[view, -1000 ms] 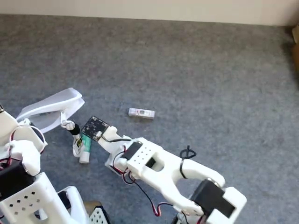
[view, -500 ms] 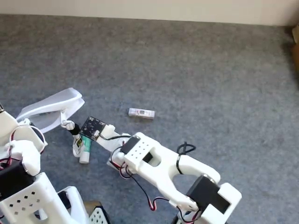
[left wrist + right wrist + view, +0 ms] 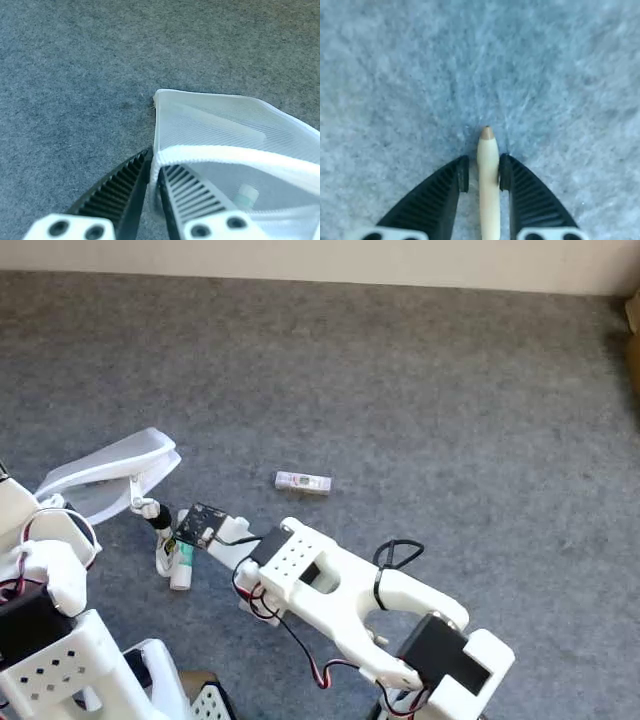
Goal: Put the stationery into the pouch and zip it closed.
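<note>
Left fingers pinch the pouch rim; right fingers stand part open around a cream pencil, back end cut off; capped thing behind the mesh, hard to make out

You've got four items on the grey carpet.

- Pouch: white mesh, far left, unzipped and mouth open. Its rim is pinched in the left gripper.
- Through the mesh there's a pale cylinder with a greenish band. Can't tell if it's inside the pouch or behind it.
- Tube: white with a green band, lying flat just near-right of the pouch.
- Stick: cream with a tan tip. It is between the open right gripper fingers, tip at the carpet.
- Bar: short and whitish, lying flat with its long axis left-right, well right of the pouch.
</note>
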Tool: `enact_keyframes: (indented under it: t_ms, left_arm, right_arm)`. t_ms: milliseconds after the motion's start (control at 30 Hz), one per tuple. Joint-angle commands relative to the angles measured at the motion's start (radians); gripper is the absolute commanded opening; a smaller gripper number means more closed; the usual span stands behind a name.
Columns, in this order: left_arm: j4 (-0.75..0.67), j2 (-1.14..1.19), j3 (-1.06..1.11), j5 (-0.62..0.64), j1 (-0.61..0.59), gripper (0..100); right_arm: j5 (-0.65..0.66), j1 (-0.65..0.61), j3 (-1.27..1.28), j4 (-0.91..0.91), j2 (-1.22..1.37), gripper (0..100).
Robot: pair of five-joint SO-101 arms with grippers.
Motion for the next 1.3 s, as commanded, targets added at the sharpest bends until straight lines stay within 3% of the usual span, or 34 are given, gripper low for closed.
enact_keyframes:
  t_ms: [0, 333, 667, 1267]
  left_arm:
    - [-0.020, 0.012, -0.004, 0.008, -0.008, 1]
    - [-0.020, 0.012, -0.004, 0.008, -0.007, 1]
    - [-0.020, 0.012, -0.004, 0.008, -0.004, 1]
    - [-0.018, 0.010, -0.027, -0.041, 0.275, 1]
  right_arm:
    - [0.014, -0.007, -0.027, 0.022, -0.002, 9.7]
    - [0.014, -0.045, -0.024, 0.025, -0.008, 0.4]
    - [0.009, -0.039, -0.022, 0.131, -0.185, 0.4]
    - [0.008, -0.039, 0.122, 0.133, -0.661, 0.4]
